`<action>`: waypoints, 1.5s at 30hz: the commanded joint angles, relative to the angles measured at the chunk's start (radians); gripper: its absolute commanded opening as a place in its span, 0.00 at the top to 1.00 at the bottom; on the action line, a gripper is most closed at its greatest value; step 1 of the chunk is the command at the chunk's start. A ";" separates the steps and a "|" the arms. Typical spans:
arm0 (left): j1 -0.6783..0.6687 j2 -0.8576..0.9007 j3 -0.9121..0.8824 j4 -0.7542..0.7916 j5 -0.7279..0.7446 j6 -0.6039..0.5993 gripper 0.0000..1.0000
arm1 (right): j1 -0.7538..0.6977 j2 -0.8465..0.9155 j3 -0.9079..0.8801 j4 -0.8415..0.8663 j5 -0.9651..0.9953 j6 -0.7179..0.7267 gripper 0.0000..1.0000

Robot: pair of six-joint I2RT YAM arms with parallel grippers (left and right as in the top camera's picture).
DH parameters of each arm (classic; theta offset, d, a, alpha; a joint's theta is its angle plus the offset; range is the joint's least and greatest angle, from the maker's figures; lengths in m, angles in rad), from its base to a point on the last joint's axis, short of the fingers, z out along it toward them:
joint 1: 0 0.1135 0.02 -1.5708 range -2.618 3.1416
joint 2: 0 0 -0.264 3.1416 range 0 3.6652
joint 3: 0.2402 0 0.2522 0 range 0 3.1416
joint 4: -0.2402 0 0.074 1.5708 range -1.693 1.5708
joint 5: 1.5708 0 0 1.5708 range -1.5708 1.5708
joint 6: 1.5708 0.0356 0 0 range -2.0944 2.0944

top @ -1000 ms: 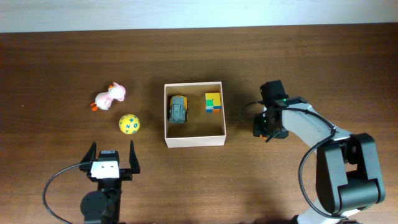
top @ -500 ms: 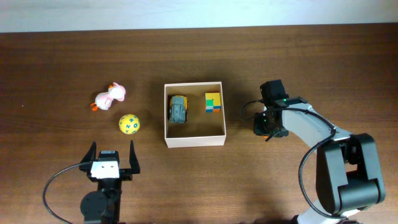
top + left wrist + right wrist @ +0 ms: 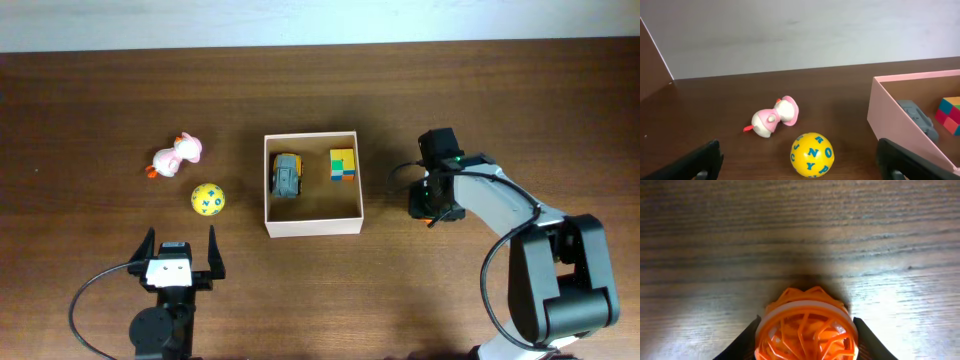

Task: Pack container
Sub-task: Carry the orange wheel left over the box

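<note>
Here we see the container (image 3: 312, 227) in the middle of the wooden surface (image 3: 100, 100), sitting flat with its open top up, white outside and tan inside. A grey-and-yellow toy car (image 3: 287, 175) lies in its left half and a colour-block cube (image 3: 342, 165) in its far right corner, the two apart from each other. To the left of the container, outside it, a pink duck (image 3: 178, 155) lies on its side, and a yellow ball (image 3: 207, 199) printed with blue letters rests just nearer than the duck. At the near left edge, the left end effector (image 3: 181, 240) has its jaws spread fully wide and holds nothing, with the ball and duck lying beyond it. The right end effector (image 3: 434, 203) is down at the surface just right of the container, apart from its wall. Its dark fingers (image 3: 870, 342) are part-closed against both sides of an orange lattice toy (image 3: 807, 330) that rests on the wood.
</note>
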 commanded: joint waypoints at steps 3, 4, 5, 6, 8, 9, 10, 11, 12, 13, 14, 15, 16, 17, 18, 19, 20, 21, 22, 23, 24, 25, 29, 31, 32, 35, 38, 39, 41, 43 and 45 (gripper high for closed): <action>0.004 -0.008 -0.003 -0.005 0.007 0.016 0.01 | -0.005 -0.010 0.132 -0.073 0.002 -0.029 0.68; 0.004 -0.008 -0.003 -0.005 0.007 0.016 0.01 | -0.005 -0.010 0.164 -0.100 0.002 -0.034 0.68; 0.004 -0.008 -0.003 -0.005 0.007 0.016 0.01 | -0.005 -0.010 0.185 -0.117 -0.004 -0.048 0.68; 0.004 -0.008 -0.003 -0.005 0.007 0.016 0.01 | -0.005 -0.011 0.203 -0.132 -0.014 -0.057 0.68; 0.004 -0.008 -0.003 -0.005 0.007 0.016 0.01 | -0.005 -0.011 0.247 -0.166 -0.038 -0.075 0.68; 0.004 -0.008 -0.003 -0.005 0.008 0.016 0.01 | -0.005 -0.011 0.269 -0.183 -0.045 -0.075 0.68; 0.004 -0.008 -0.003 -0.005 0.007 0.016 0.01 | -0.005 -0.011 0.287 -0.196 -0.051 -0.075 0.68; 0.004 -0.008 -0.003 -0.005 0.007 0.016 0.01 | -0.005 -0.011 0.310 -0.213 -0.066 -0.083 0.68; 0.004 -0.008 -0.003 -0.005 0.007 0.016 0.01 | -0.005 -0.011 0.351 -0.236 -0.123 -0.117 0.68; 0.004 -0.008 -0.003 -0.005 0.007 0.016 0.01 | -0.005 -0.011 0.374 -0.249 -0.155 -0.130 0.68; 0.004 -0.008 -0.003 -0.005 0.007 0.016 0.01 | -0.005 -0.011 0.396 -0.262 -0.182 -0.137 0.68; 0.004 -0.008 -0.003 -0.005 0.007 0.016 0.01 | -0.004 -0.011 0.415 -0.272 -0.203 -0.140 0.68; 0.004 -0.008 -0.003 -0.005 0.007 0.016 0.01 | -0.002 -0.011 0.436 -0.282 -0.223 -0.142 0.68; 0.004 -0.008 -0.003 -0.005 0.007 0.016 0.01 | 0.003 -0.011 0.457 -0.291 -0.236 -0.142 0.68; 0.004 -0.008 -0.003 -0.005 0.007 0.016 0.01 | 0.010 -0.011 0.473 -0.298 -0.243 -0.143 0.68; 0.004 -0.008 -0.003 -0.005 0.007 0.016 0.01 | 0.018 -0.012 0.487 -0.301 -0.250 -0.144 0.68; 0.004 -0.008 -0.003 -0.005 0.008 0.016 0.01 | 0.029 -0.012 0.500 -0.305 -0.259 -0.151 0.68; 0.004 -0.008 -0.003 -0.005 0.008 0.016 0.01 | 0.042 -0.012 0.515 -0.308 -0.264 -0.153 0.68; 0.004 -0.008 -0.003 -0.005 0.007 0.016 0.01 | 0.055 -0.012 0.526 -0.309 -0.265 -0.153 0.67; 0.004 -0.008 -0.003 -0.005 0.007 0.016 0.01 | 0.074 -0.013 0.539 -0.309 -0.265 -0.153 0.67; 0.004 -0.008 -0.003 -0.005 0.007 0.016 0.01 | 0.090 -0.013 0.547 -0.309 -0.265 -0.153 0.67; 0.004 -0.008 -0.003 -0.005 0.007 0.016 0.01 | 0.106 -0.013 0.553 -0.307 -0.264 -0.153 0.67; 0.004 -0.008 -0.003 -0.005 0.007 0.016 0.01 | 0.186 -0.013 0.560 -0.281 -0.264 -0.153 0.67; 0.004 -0.008 -0.003 -0.005 0.007 0.016 0.01 | 0.221 -0.012 0.560 -0.265 -0.261 -0.151 0.66; 0.004 -0.008 -0.003 -0.005 0.008 0.016 0.01 | 0.236 -0.012 0.560 -0.258 -0.258 -0.149 0.66; 0.004 -0.008 -0.003 -0.006 0.007 0.016 0.01 | 0.275 -0.012 0.560 -0.232 -0.252 -0.136 0.66; 0.004 -0.008 -0.003 -0.005 0.007 0.016 0.01 | 0.299 -0.011 0.560 -0.206 -0.253 -0.129 0.66; 0.004 -0.008 -0.003 -0.005 0.007 0.016 0.01 | 0.304 -0.011 0.560 -0.200 -0.253 -0.125 0.66; 0.004 -0.008 -0.003 -0.005 0.007 0.016 0.01 | 0.318 -0.005 0.560 -0.184 -0.253 -0.122 0.64; 0.004 -0.008 -0.003 -0.005 0.007 0.016 0.01 | 0.326 0.006 0.560 -0.175 -0.253 -0.122 0.64; 0.004 -0.008 -0.003 -0.005 0.007 0.016 0.01 | 0.333 0.024 0.560 -0.164 -0.253 -0.122 0.63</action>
